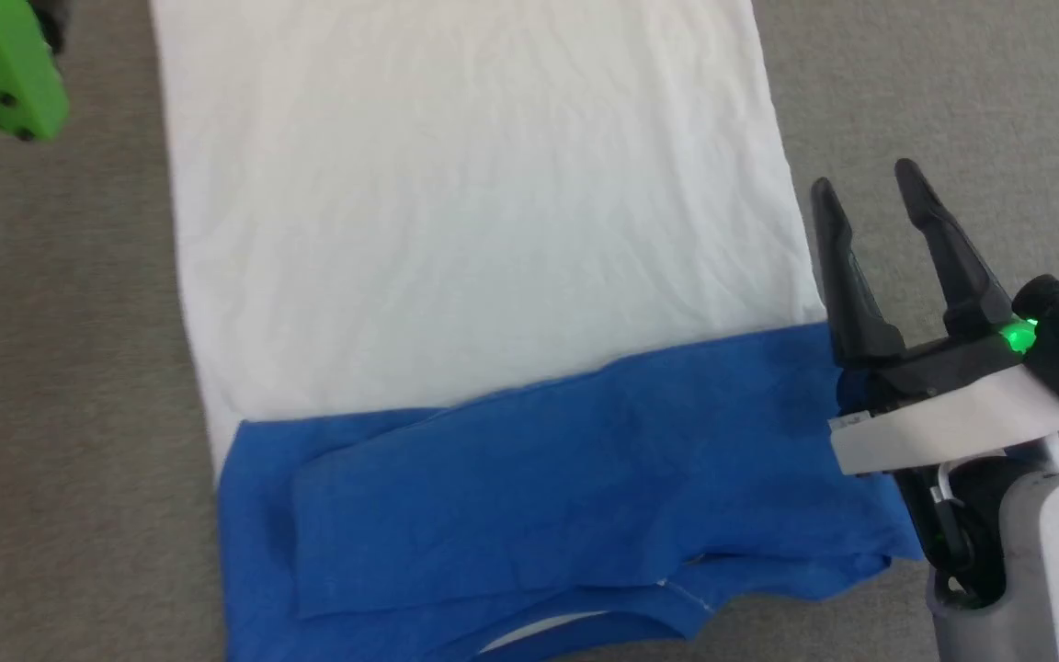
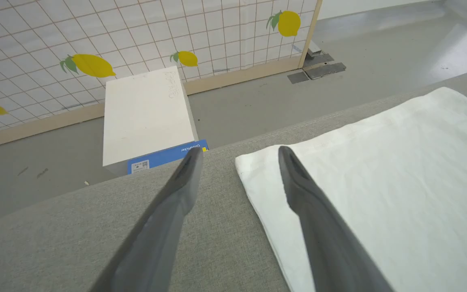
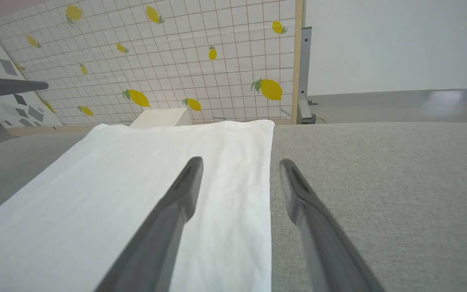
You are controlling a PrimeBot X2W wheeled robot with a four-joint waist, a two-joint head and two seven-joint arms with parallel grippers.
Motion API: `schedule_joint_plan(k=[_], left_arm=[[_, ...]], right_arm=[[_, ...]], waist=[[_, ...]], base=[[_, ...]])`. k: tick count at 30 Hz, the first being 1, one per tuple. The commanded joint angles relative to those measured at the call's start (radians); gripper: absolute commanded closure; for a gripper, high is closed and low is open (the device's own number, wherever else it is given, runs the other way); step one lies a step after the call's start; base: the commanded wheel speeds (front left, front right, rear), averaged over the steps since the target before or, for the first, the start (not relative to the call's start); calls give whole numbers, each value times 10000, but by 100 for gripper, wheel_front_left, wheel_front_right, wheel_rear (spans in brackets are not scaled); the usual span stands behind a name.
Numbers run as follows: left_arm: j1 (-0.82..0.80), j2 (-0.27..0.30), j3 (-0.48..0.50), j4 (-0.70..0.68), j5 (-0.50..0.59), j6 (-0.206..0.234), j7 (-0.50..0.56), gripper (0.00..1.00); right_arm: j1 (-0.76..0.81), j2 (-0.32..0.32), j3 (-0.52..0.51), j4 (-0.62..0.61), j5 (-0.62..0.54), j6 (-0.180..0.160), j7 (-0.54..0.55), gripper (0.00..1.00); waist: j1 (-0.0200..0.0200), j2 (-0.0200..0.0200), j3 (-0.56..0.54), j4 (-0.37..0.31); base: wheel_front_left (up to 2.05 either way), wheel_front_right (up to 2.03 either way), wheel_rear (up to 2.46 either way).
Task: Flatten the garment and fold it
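Head camera: the garment (image 1: 474,230) lies flat on the grey surface (image 1: 906,92), blue sleeves folded across the near end. Your right gripper (image 1: 865,179) sits at its right edge, fingers apart, empty. Left wrist camera adds your left gripper (image 2: 239,151), spread and empty, above a white corner, and a white box (image 2: 144,113) on the floor. Right wrist camera: the shirt's right edge runs between the fingers.

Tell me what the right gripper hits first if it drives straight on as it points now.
Likely nothing on the table: the open right gripper is above the right edge of the shirt, pointing almost level. Depth is unclear; the way looks free to the lemon screen.
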Motion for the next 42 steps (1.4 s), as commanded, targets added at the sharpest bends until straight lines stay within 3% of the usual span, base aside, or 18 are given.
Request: schedule_joint_plan(k=[1, 7, 11, 15, 21, 22, 23, 24, 30, 34, 42], left_arm=[[-381, 140, 13, 127, -218, -20, 441, 0], [-1345, 684, 63, 245, -395, 403, 2388, 0], [-1784, 998, -11, 150, -219, 960, 3583, 0], [-1916, 1089, 49, 20, -102, 1602, 4225, 0], [-1601, 1460, -68, -158, 184, 2211, 5095, 0], [-1536, 1469, -64, -200, 130, 2258, 5234, 60], [-1475, 1476, -63, -291, 69, 2277, 5342, 85], [-1450, 1478, -49, -379, 39, 2286, 5349, 100], [-1483, 1288, -167, -786, -35, 1944, 4796, 100], [-1660, 1051, -340, -797, 92, 1633, 4055, 100], [-2249, 190, -834, -707, 215, 1078, 2798, 100]], right_arm=[[-130, 24, 80, 63, 109, -13, -171, 0], [-363, 25, 362, 264, 436, -13, -520, 0], [-448, 25, 266, 283, 470, -13, -675, 0], [-524, 25, 278, 299, 514, -13, -733, 0], [-644, 25, 393, 210, 530, -13, -715, 0], [-667, 25, 409, 201, 512, -13, -694, 0], [-700, 25, 422, 183, 468, -13, -650, 0], [-730, 25, 416, 159, 454, -13, -613, 0], [-1665, 26, 342, -80, -265, -13, -63, 0], [-3413, 26, 358, 171, -716, -13, 731, 0], [-7687, 26, -324, 3559, -251, -13, 3366, 0]], waist=[[-2, 0, 1163, -1109], [-2, 0, 1712, -1605], [-2, 0, 2022, -1759], [-2, 0, 2185, -1814], [-2, 0, 2249, -1789], [-2, 0, 2242, -1777], [-2, 0, 2234, -1751], [-2, 0, 2229, -1724], [-2, 0, 2195, -1445], [-2, 0, 2170, -1164], [-2, 0, 2333, -135]], base=[[0, 0, 0], [0, 0, 0], [0, 0, 0], [0, 0, 0], [0, 0, 0], [0, 0, 0], [0, 0, 0], [0, 0, 0], [0, 0, 0], [0, 0, 0], [0, 0, 0]])
